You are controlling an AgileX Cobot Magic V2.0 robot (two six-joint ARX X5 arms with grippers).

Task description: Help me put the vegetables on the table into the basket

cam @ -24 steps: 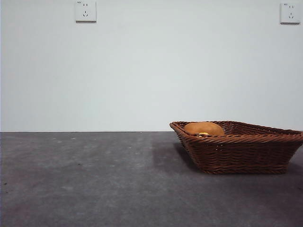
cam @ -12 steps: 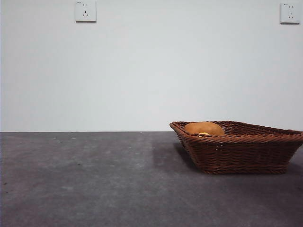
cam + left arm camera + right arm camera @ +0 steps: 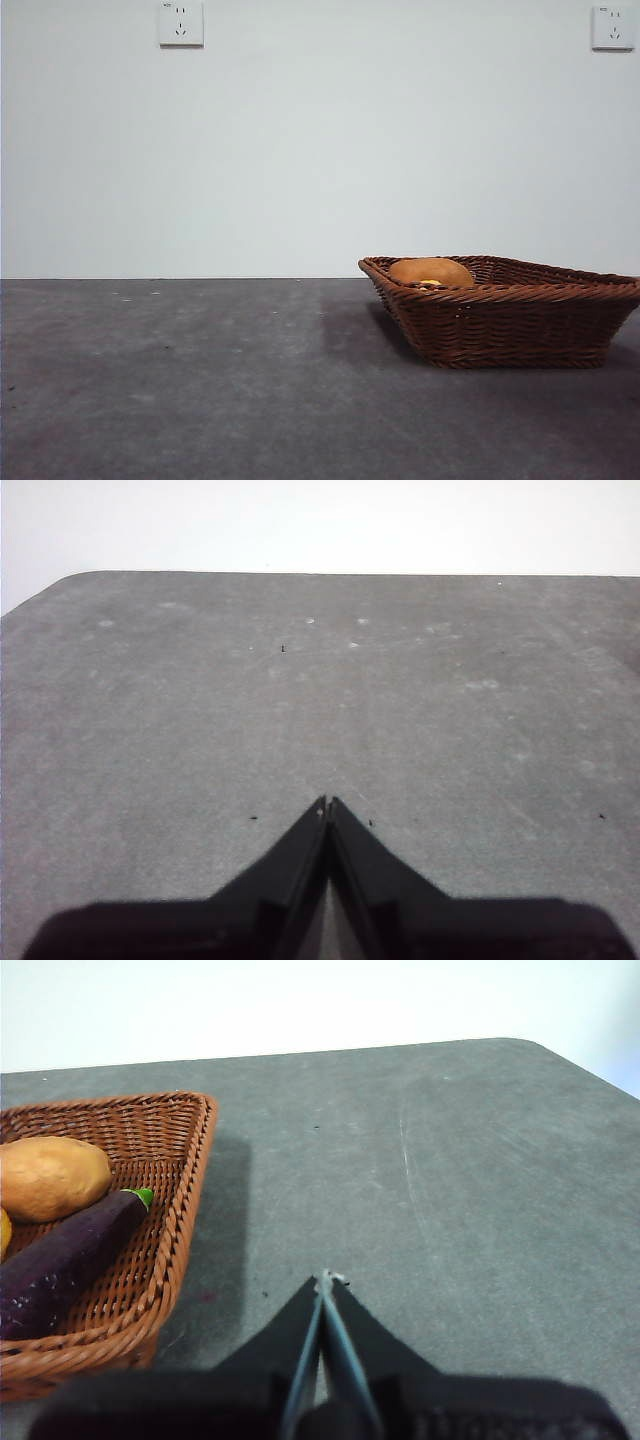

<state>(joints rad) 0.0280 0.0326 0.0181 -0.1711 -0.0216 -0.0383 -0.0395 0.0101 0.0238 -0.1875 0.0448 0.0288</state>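
Both end effectors, left (image 3: 327, 805) and right (image 3: 325, 1280), I see closed and empty above the table (image 3: 200, 380). Potato (image 3: 52, 1176), eggplant (image 3: 65, 1260) and yellow piece (image 3: 3, 1232) lie inside the basket (image 3: 520, 325)

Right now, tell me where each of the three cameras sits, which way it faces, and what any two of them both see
Front view: low, near table height, looking level across the table to the basket with the potato inside; no arm shows.
Left wrist view: on the left arm, looking over bare table; the left gripper shows, jaws shut.
Right wrist view: on the right arm, beside the basket, seeing potato and eggplant in it; the right gripper shows, jaws shut.
Shared: front and right wrist views both show basket and potato.
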